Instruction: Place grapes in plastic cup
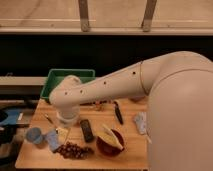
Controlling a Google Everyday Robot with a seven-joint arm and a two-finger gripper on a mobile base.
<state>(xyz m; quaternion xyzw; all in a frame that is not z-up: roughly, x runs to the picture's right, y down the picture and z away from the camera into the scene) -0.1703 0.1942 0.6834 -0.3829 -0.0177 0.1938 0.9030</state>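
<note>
At front-left of light wooden table point(130, 150): bunch of dark reddish-purple round grapes point(73, 150), near small light-blue plastic cup point(34, 135). Just above grapes: gripper point(62, 132), jaws spread apart, nothing gripped.

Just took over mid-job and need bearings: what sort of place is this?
Probably a lab or office test station: a small wooden table cluttered with grapes, a light-blue cup and a green bin. The gripper hangs over the table's left side, near the grapes.
</note>
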